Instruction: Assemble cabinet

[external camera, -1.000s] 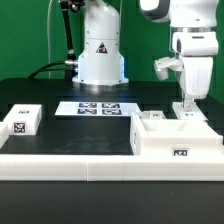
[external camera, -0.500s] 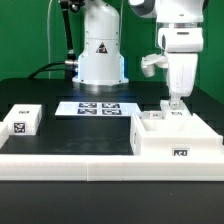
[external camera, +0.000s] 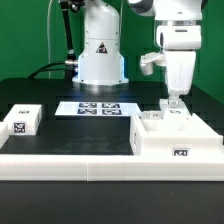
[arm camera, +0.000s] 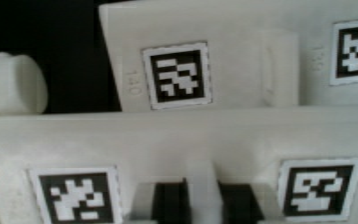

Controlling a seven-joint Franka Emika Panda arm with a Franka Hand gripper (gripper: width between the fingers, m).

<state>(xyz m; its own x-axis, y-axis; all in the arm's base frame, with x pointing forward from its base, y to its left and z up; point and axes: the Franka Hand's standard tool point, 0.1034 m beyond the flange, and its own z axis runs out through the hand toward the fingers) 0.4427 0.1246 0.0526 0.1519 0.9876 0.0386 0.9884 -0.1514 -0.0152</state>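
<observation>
you had the gripper (external camera: 175,101) low over the back part of the cabinet (external camera: 180,148), which stood on the table (external camera: 70,140) at the exterior view's right. its fingers (arm camera: 171,203) were close together (the thin ridge of a tagged white piece gripped between them). a small tagged block (external camera: 22,120) lay well apart, at the left.

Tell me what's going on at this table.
One Panda arm is mid-assembly. Its gripper hangs low over the big white cabinet box at the exterior view's right, fingers closed on a separate tagged white piece at its back. A smaller tagged white block lies apart at the exterior view's left, with the marker board on the table between them.
</observation>
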